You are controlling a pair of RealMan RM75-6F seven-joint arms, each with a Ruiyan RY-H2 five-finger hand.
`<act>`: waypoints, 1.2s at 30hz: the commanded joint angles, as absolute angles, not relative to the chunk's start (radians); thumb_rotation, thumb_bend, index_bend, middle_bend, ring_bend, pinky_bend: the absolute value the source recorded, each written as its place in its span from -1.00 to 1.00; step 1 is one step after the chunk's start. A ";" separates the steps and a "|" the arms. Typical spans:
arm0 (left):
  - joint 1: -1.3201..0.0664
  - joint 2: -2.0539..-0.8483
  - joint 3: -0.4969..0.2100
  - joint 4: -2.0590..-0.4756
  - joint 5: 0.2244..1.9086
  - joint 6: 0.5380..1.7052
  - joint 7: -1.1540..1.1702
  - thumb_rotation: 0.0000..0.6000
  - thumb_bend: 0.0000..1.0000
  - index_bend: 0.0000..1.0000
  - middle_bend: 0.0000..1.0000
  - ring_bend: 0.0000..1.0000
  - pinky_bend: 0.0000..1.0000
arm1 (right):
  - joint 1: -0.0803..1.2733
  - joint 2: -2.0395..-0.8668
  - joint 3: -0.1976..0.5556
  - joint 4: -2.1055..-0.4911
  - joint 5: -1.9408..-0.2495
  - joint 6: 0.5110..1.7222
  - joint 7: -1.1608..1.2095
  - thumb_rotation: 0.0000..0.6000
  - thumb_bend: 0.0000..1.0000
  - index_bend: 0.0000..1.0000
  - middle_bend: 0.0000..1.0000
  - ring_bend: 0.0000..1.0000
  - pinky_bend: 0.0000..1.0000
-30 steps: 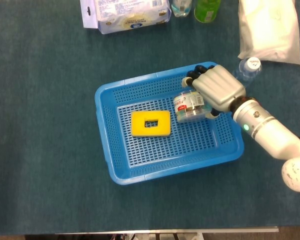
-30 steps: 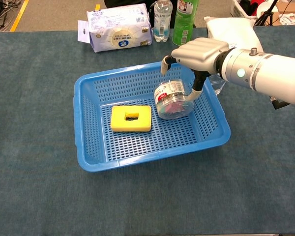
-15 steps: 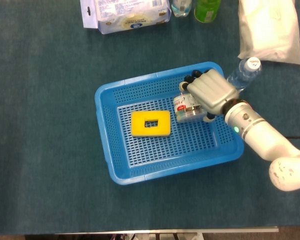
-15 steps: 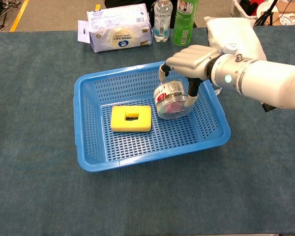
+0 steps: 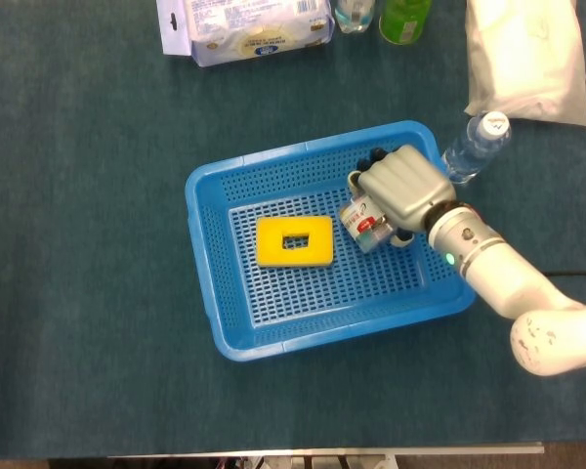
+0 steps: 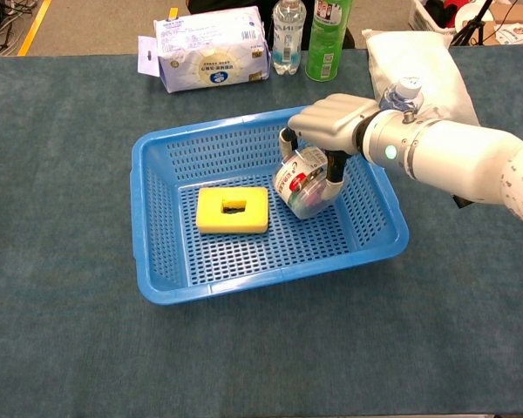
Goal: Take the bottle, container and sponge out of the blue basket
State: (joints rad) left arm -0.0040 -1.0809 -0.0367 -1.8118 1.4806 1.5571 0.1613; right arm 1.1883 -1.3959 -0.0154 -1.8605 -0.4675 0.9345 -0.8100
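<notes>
A blue basket [image 5: 200, 254] [image 6: 139, 218] sits mid-table. A yellow sponge [image 5: 293, 241] [image 6: 233, 210] lies flat on its floor, left of centre. My right hand [image 5: 402, 188] [image 6: 331, 122] reaches in over the basket's right part, fingers and thumb wrapped around a clear round container [image 5: 364, 223] [image 6: 298, 181] with a red-and-white label, which is tilted. A clear water bottle [image 5: 477, 143] [image 6: 399, 91] stands outside the basket by its far right corner, partly hidden behind my right arm in the chest view. My left hand shows in neither view.
A pack of wipes [image 5: 244, 24] [image 6: 211, 48] lies at the back. Beside it stand a clear bottle [image 6: 288, 35] and a green bottle [image 6: 328, 37]. A white bag [image 5: 527, 59] [image 6: 418, 57] lies at the back right.
My right hand has come down and closed around the container. The container has tipped and shifted slightly left. The sponge has stayed put.
</notes>
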 commanded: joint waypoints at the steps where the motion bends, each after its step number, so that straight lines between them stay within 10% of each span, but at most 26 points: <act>1: -0.003 -1.079 -0.036 -1.812 1.481 1.559 0.158 1.00 -0.21 -0.25 -0.42 -0.66 -0.67 | 1.188 -1.401 -0.018 -1.860 -0.478 0.933 -0.804 1.00 -1.00 -0.28 -0.37 -0.54 -0.17; 20: 0.010 -1.075 -0.033 -1.813 1.484 1.576 0.139 1.00 -0.22 -0.25 -0.42 -0.66 -0.67 | 1.162 -1.434 -0.016 -1.829 -0.572 0.965 -0.767 1.00 -0.42 0.20 -0.03 -0.01 0.29; 36: 0.013 -1.074 -0.033 -1.825 1.487 1.580 0.155 1.00 -0.22 -0.25 -0.42 -0.66 -0.67 | 1.034 -1.083 0.044 -2.080 -0.794 0.882 -0.463 1.00 -0.42 0.21 -0.01 0.00 0.30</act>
